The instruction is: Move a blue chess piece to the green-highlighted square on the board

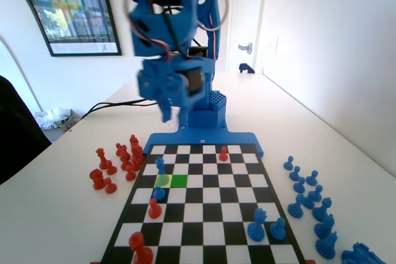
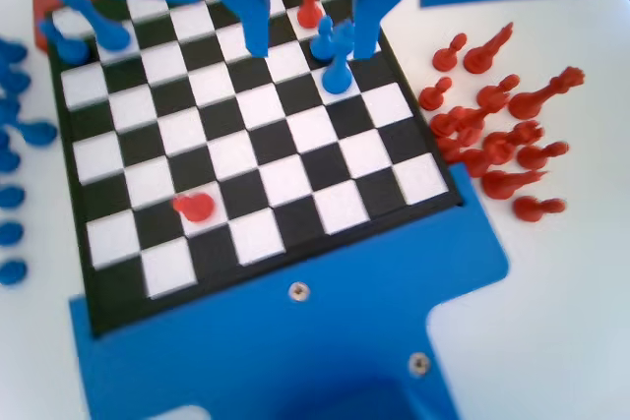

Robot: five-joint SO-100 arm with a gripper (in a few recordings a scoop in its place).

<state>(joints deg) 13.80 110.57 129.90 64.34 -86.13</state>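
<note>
- Fixed view: the blue two-finger gripper [image 1: 168,114] hangs high above the black-and-white checkered board [image 1: 204,214], jaws parted, holding nothing.
- The slim blue plastic chess piece [image 1: 161,166] stands on the paler yellow-green square, right next to the bright green square [image 1: 179,180].

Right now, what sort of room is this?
Likely an office or home workroom: a framed poster on a white wall, a door handle behind, and a white table carrying the board.

Claw [image 1: 174,114] high above the board [image 1: 247,177], slim blue chess piece [image 1: 161,166] beside the green-highlighted square [image 1: 179,181].
</note>
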